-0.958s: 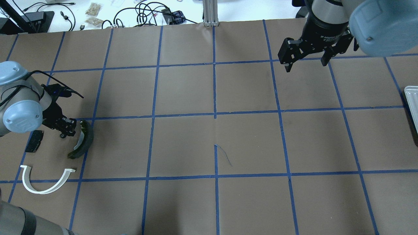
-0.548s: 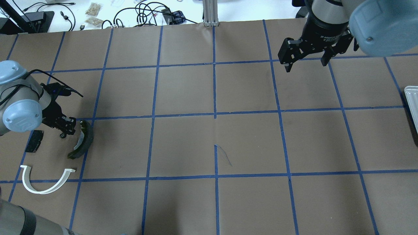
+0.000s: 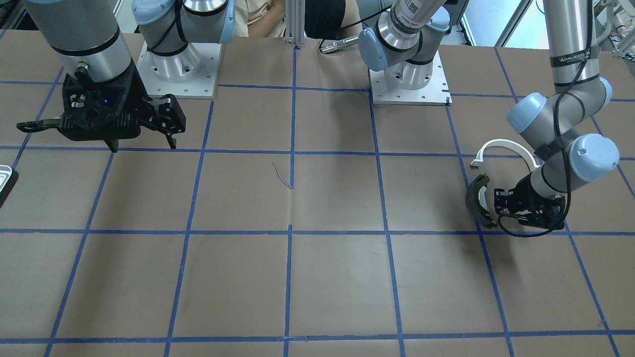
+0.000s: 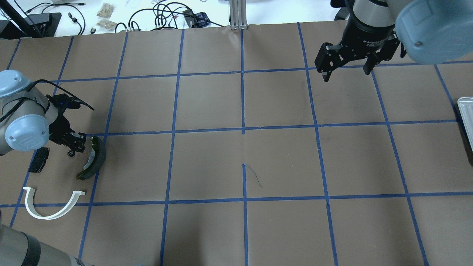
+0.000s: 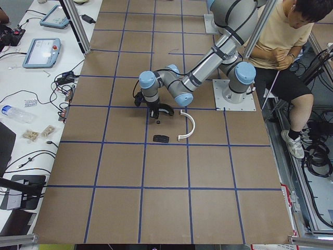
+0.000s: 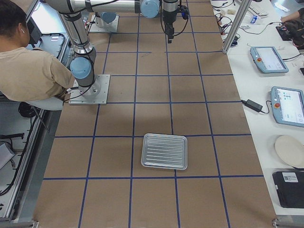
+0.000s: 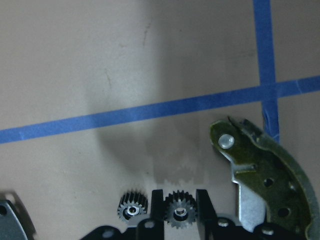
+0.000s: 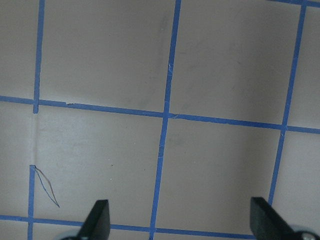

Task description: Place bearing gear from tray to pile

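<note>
In the left wrist view my left gripper [image 7: 179, 222] is shut on a small dark bearing gear [image 7: 179, 211], held low over the paper. A second gear [image 7: 133, 206] lies just left of the fingers. The pile is around it: the dark brake shoe [image 4: 94, 159] with its olive rim right beside the gripper [image 4: 79, 142], a black pad [image 4: 38, 159] and a white arch [image 4: 51, 207]. My right gripper [image 4: 345, 72] is open and empty at the far right. The tray [image 6: 165, 151] looks empty; only a sliver of it [image 4: 465, 114] shows in the overhead view.
Brown paper with a blue tape grid covers the table [image 4: 244, 162]. Cables and small items lie beyond the far edge [image 4: 162, 14]. A person [image 5: 281, 47] sits beside the robot bases. Tablets lie on the side bench [image 6: 285, 102].
My left arm's elbow has shifted slightly to the right; the gripper stays by the brake shoe. The right arm has barely moved.
</note>
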Controlling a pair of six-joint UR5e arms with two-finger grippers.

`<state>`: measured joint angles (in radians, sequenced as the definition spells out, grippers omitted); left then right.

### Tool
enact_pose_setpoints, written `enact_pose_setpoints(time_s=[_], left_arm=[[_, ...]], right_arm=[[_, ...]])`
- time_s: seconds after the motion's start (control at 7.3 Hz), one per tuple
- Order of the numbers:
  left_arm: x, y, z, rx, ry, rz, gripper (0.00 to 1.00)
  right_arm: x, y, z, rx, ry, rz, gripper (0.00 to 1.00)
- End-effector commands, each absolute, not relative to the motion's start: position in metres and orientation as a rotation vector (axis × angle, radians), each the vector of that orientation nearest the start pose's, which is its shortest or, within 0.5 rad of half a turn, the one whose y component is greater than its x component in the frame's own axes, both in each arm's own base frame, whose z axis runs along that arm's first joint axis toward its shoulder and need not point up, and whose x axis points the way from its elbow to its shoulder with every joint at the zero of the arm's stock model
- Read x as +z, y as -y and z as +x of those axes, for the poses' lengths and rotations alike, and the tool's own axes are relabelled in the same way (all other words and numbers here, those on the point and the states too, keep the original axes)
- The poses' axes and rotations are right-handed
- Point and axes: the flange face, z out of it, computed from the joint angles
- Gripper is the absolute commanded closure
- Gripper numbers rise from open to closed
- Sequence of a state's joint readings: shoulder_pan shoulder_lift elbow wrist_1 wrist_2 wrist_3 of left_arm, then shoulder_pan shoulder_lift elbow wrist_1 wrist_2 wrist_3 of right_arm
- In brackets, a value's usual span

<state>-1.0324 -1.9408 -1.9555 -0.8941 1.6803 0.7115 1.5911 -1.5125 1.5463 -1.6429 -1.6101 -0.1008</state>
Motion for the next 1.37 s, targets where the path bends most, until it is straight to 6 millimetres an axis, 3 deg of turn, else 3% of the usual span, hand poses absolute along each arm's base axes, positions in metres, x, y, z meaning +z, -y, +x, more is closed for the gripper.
enact_pose_setpoints(time_s=[0.0, 0.27, 0.41, 0.55, 0.68, 0.82, 1.1, 1.23], left_arm=[[0.188, 0.520, 0.170, 0.203, -3.058, 0.296, 0.00], [0.229, 0.527, 0.165, 0.132, -3.021, 0.306, 0.00], [0.260, 0.531, 0.165, 0.148, -3.031, 0.310, 0.00], [0.297, 0.538, 0.148, 0.179, -3.046, 0.348, 0.00], [0.333, 0.543, 0.099, 0.239, -3.068, 0.350, 0.00], [0.370, 0.549, 0.051, 0.237, -3.064, 0.247, 0.00], [0.464, 0.543, -0.067, 0.298, -3.068, -0.018, 0.00], [0.496, 0.545, -0.118, 0.238, -3.081, -0.128, 0.00]], right_arm=[[0.478, 0.517, 0.140, -0.058, -3.177, -0.194, 0.00], [0.478, 0.517, 0.140, -0.056, -3.176, -0.184, 0.00], [0.479, 0.518, 0.140, -0.061, -3.176, -0.184, 0.00], [0.479, 0.518, 0.140, -0.061, -3.176, -0.184, 0.00], [0.479, 0.518, 0.140, -0.061, -3.176, -0.184, 0.00], [0.479, 0.518, 0.140, -0.061, -3.176, -0.184, 0.00], [0.479, 0.518, 0.140, -0.063, -3.176, -0.184, 0.00], [0.479, 0.518, 0.140, -0.063, -3.176, -0.184, 0.00]])
